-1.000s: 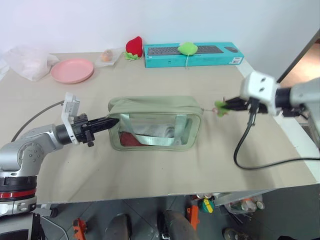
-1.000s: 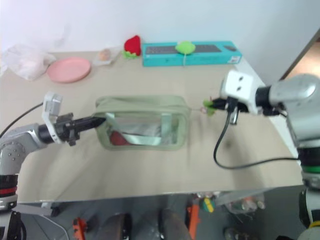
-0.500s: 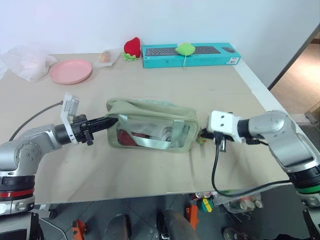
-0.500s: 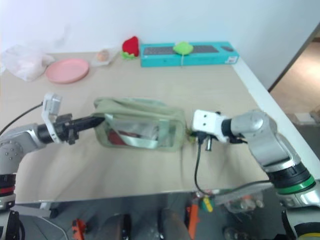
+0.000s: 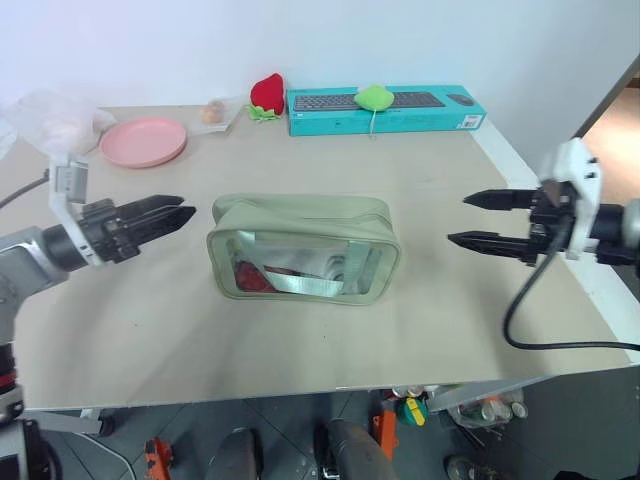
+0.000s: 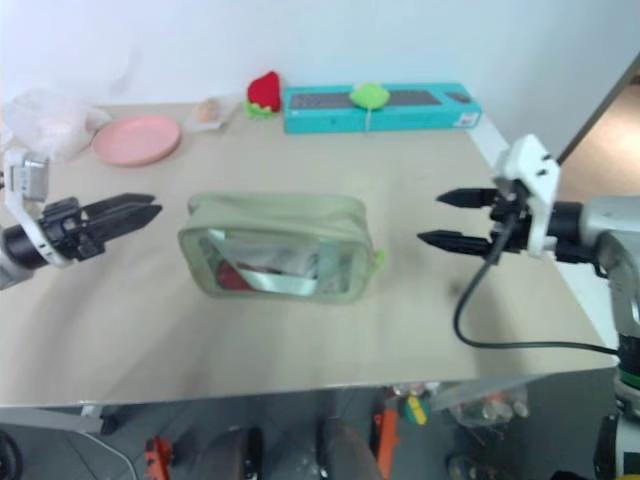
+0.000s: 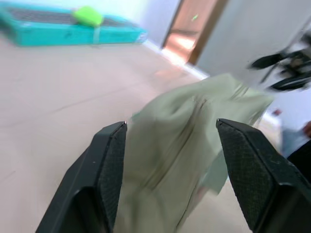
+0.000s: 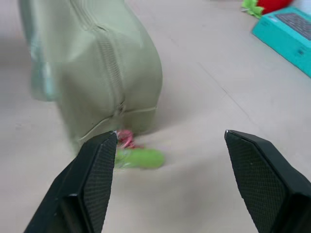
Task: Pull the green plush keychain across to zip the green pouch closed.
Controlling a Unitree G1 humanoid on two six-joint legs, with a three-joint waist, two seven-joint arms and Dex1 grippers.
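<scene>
The green pouch [image 5: 305, 250] stands on the table's middle, its top zipper drawn shut along its length. The green plush keychain [image 8: 141, 158] lies on the table against the pouch's right end, with its reddish cord at the zipper's end. My left gripper [image 5: 183, 208] hovers open just left of the pouch, nothing between its fingers [image 7: 104, 170]. My right gripper [image 5: 458, 220] hangs open well to the right of the pouch, pointing at it, and is empty. The pouch [image 7: 184, 141] sits ahead of the left fingers, apart from them.
At the table's back stand a pink plate [image 5: 144, 140], a crumpled plastic bag [image 5: 55, 120], a red strawberry plush [image 5: 267, 93] and a teal keyboard box [image 5: 385, 108] with a lime plush [image 5: 375, 96] on it. The table's right edge [image 5: 545, 215] runs below my right gripper.
Both grippers have opened and drawn back from the pouch, left to the left, right to the right. The keychain was let go and dropped by the pouch's right end.
</scene>
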